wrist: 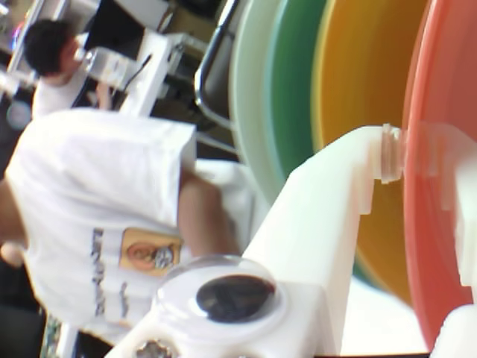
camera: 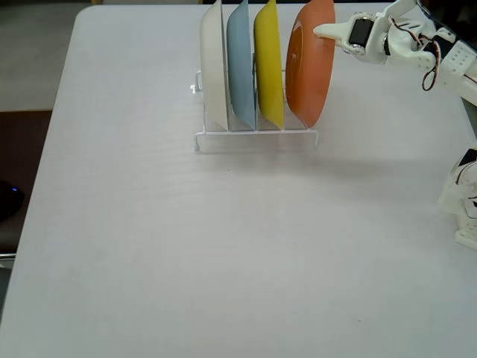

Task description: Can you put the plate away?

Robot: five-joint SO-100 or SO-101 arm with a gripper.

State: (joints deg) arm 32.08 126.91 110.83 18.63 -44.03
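Note:
The orange plate point(camera: 309, 71) stands on edge at the right end of the white wire rack point(camera: 253, 135), leaning slightly. My gripper point(camera: 322, 31) reaches in from the upper right and is shut on the plate's top rim. In the wrist view the plate point(wrist: 440, 186) fills the right side. My gripper point(wrist: 417, 160) has one white finger point(wrist: 335, 209) pressed against the plate's near face. The other finger shows dimly behind the plate.
The rack also holds a yellow plate point(camera: 268, 63), a light blue plate point(camera: 240, 67) and a white plate point(camera: 215, 67), all upright to the left. The arm's base point(camera: 462, 201) stands at the right table edge. A person in a white T-shirt point(wrist: 104, 216) shows in the wrist view.

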